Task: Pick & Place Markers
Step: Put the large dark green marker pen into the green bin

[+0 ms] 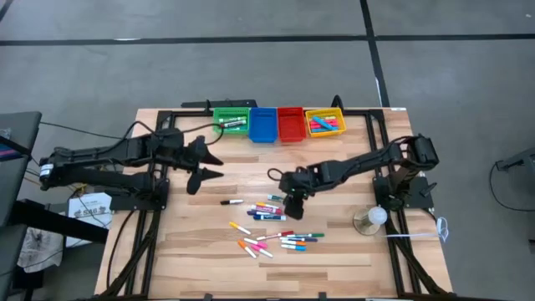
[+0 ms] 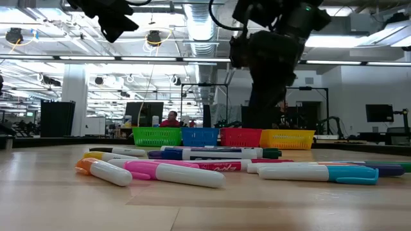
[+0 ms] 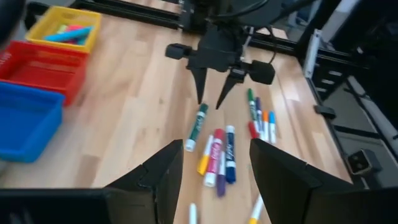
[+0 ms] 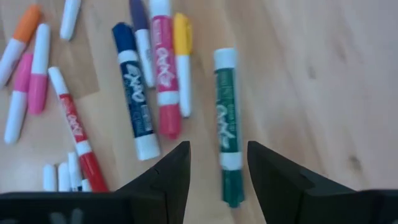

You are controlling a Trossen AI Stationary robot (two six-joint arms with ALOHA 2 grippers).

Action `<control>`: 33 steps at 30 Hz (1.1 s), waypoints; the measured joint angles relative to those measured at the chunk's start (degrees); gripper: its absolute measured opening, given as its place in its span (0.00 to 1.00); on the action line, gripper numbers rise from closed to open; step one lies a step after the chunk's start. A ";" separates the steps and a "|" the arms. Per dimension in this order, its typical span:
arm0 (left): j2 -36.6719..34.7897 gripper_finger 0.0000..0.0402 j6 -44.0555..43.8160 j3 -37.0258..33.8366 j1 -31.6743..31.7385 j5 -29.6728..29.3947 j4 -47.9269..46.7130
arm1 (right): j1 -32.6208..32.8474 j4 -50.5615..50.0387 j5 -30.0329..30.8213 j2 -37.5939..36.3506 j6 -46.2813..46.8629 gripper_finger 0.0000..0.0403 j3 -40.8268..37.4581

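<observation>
One green marker point(image 4: 227, 124) lies just below the open right gripper point(image 4: 217, 165).

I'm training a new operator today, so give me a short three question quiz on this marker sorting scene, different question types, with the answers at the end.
1. True or false: the right gripper hangs open above the green marker.
2. Which bin holds pink, orange and blue markers? A green bin, B blue bin, C yellow bin.
3. Fill in: the left gripper is open and holds ____.

Key:
1. True; jaws apart, nothing between them.
2. C, the yellow bin.
3. Nothing; it waits near the green bin.
</observation>
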 joint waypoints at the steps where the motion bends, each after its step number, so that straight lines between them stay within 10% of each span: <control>1: -0.01 0.46 -0.62 -0.51 -0.41 -0.01 0.18 | 0.31 0.87 0.04 0.00 0.42 0.37 -0.84; 22: 0.04 0.46 -7.06 -9.58 -3.20 -0.08 9.02 | -1.27 6.11 0.52 5.62 2.33 0.42 -7.19; 33: 0.04 0.46 -7.04 -9.59 -3.14 -0.28 9.45 | -1.36 4.85 0.68 5.62 2.39 0.14 -6.70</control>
